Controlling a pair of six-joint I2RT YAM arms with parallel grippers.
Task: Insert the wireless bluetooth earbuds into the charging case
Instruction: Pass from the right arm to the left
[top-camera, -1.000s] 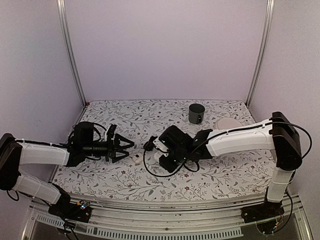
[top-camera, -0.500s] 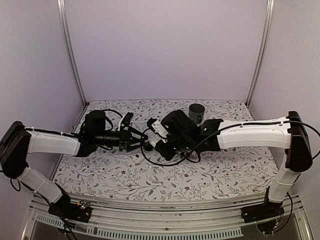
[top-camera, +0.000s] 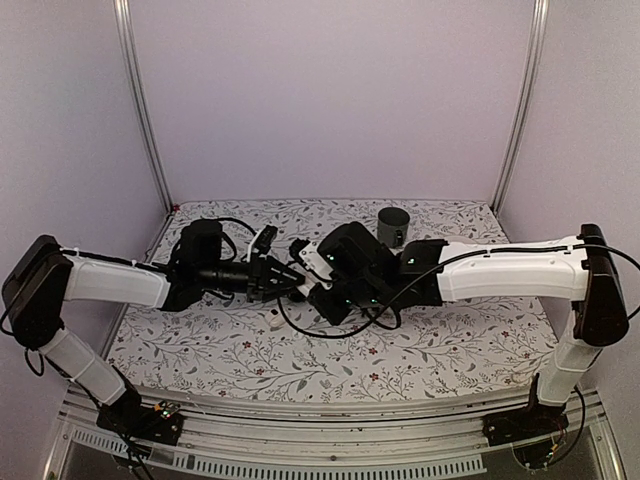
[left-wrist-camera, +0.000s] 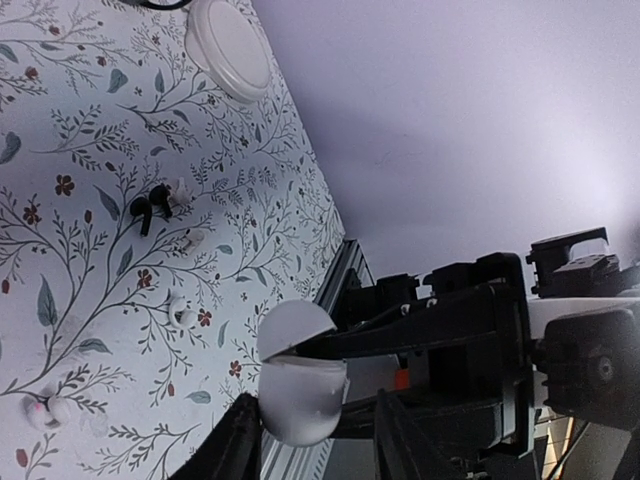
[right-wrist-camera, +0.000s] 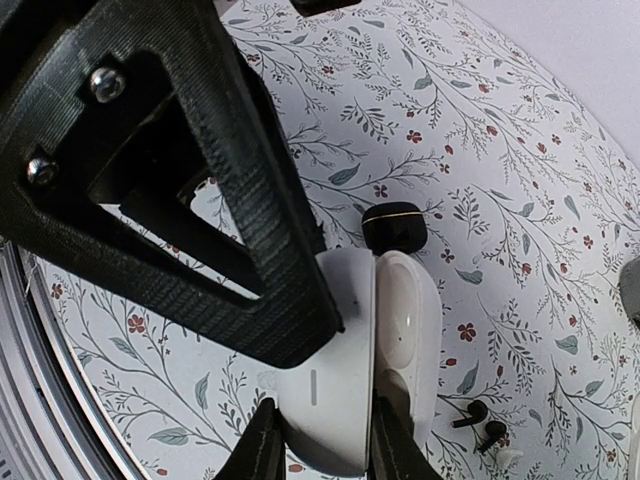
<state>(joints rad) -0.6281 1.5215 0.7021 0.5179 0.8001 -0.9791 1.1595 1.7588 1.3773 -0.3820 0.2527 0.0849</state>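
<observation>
Jaws above floral tablecloth (top-camera: 455, 352), lilac walls (top-camera: 330, 100)

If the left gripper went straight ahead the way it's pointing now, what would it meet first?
The white charging case, held by the right gripper. It sits partly open between the left gripper's fingers, directly ahead. Depth is hard to judge, but nothing shows in between.

**Plastics on printed cloth**

The charging case (right-wrist-camera: 345, 400) is smooth, satin-white plastic. The fingers (right-wrist-camera: 250, 200) pressed against it are matt black plastic with fine ribbing. At its twelve o'clock sits a glossy black case (right-wrist-camera: 393, 228). The bench (right-wrist-camera: 480, 120) is covered in matt floral cloth.
</observation>
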